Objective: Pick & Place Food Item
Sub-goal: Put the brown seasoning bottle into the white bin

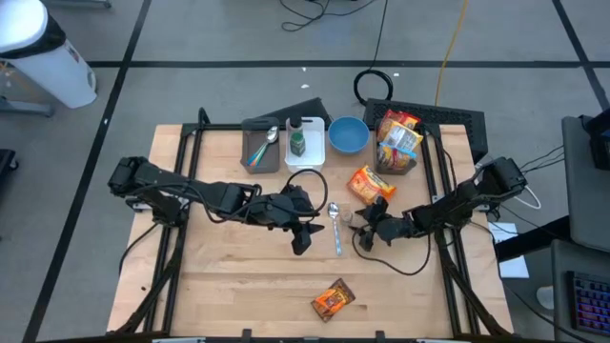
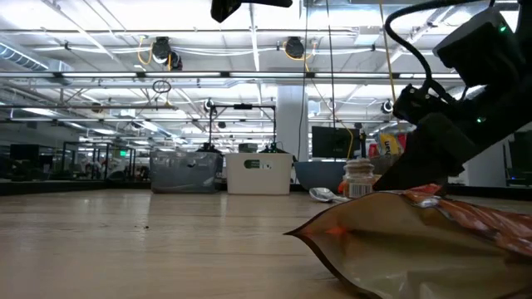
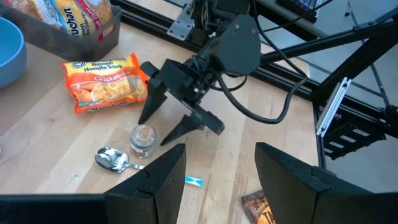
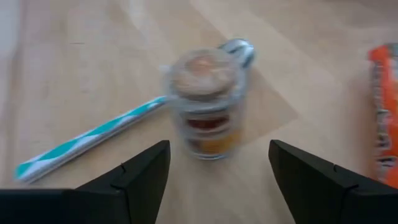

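A small clear jar (image 4: pixel 205 102) with a tan lid stands upright on its base on the wooden table (image 1: pixel 238 276), next to a spoon (image 1: pixel 335 229) with a teal striped handle. My right gripper (image 3: pixel 153 132) is open, just short of the jar, which also shows in the left wrist view (image 3: pixel 143 140). The gripper slants down from the table's right, a finger toward either side of the jar, touching nothing. My left gripper (image 3: pixel 217 180) is open and empty above the table's middle, left of the spoon. An orange ramen packet (image 1: pixel 370 183) lies flat beyond the jar.
A dark orange snack packet (image 1: pixel 333 300) lies near the table's front edge. At the back stand a blue bowl (image 1: pixel 349 134), a bin of snack bags (image 1: pixel 398 141), a white tray with a bottle (image 1: pixel 297 141) and a grey tray of utensils (image 1: pixel 261 148).
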Controlling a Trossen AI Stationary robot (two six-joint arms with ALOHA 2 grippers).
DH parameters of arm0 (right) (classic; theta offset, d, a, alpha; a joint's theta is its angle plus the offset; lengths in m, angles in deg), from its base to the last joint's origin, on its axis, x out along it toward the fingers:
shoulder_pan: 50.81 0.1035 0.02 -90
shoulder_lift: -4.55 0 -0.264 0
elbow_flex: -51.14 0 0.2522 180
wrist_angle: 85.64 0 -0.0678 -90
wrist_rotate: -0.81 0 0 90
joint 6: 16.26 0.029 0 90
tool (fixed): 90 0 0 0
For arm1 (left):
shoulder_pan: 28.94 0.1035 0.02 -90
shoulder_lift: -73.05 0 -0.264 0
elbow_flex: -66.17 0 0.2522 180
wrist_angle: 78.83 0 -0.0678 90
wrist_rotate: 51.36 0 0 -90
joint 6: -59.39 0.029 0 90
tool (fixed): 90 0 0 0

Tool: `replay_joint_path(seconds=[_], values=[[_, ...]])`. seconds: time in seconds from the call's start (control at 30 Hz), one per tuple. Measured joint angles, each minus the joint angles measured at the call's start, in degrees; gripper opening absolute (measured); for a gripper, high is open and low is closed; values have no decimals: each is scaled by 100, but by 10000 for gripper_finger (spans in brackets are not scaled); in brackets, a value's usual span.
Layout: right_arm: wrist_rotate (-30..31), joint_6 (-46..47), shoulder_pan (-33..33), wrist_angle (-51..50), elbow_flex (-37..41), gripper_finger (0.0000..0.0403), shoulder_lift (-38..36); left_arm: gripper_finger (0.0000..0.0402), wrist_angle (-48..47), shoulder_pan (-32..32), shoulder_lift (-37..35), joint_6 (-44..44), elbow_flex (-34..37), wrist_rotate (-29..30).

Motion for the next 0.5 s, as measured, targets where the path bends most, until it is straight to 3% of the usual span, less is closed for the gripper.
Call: replay_joint_path(seconds=[0.5], values=[[-6, -230, -8, 366, -8, 267, -6, 200, 2, -1, 0, 7, 0, 0]])
